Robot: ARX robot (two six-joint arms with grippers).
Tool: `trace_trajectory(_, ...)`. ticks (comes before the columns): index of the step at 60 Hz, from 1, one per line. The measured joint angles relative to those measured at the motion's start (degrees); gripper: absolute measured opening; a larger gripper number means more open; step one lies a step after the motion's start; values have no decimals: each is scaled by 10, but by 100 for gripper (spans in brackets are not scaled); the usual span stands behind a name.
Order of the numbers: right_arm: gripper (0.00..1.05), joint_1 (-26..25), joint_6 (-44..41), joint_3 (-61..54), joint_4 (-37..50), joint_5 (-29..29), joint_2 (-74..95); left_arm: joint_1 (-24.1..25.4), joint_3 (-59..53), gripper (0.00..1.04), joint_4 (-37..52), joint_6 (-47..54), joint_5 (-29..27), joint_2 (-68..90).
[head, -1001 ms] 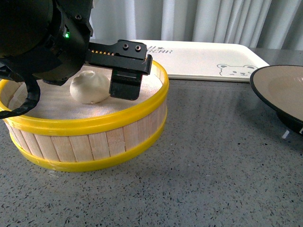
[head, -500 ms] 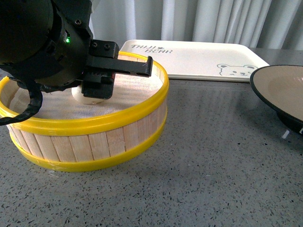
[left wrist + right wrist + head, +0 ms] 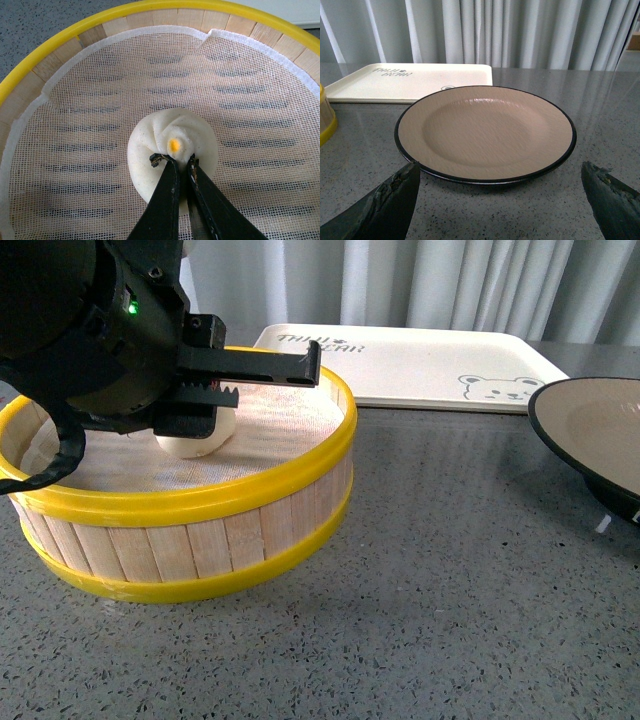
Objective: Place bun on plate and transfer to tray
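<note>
In the front view, my left gripper (image 3: 195, 410) reached inside the basket (image 3: 200, 505), where the bun (image 3: 200, 445) lay. The plate (image 3: 590, 430) sat right of the basket and the tray (image 3: 420, 365) behind it. In the left wrist view, my fingers (image 3: 167, 195) pinched the bun's top. In the right wrist view, my right gripper (image 3: 500, 167) gaped, empty.

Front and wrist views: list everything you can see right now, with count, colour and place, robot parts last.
bun: one, white with a yellow dot on top, on the mesh liner in the steamer basket.
steamer basket: one, wood slats with yellow rims, left on the table.
mesh liner: one, white, covering the basket floor.
plate: one, tan with a black rim, right on the table.
tray: one, cream with a bear print, at the back.
table: one, grey speckled.
curtain: pale grey, behind.
left gripper: black, nearly closed, pinching the bun's top.
right gripper: dark, open, before the plate.
</note>
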Motion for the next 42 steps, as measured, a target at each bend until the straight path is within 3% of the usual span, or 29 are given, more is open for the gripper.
trace_trajectory(26, 96, 0, 0, 0, 0, 0, 0, 4, 104, 4, -35, 21, 6, -14)
trace_trajectory(42, 96, 0, 0, 0, 0, 0, 0, -72, 288, 4, -61, 61, 11, 73)
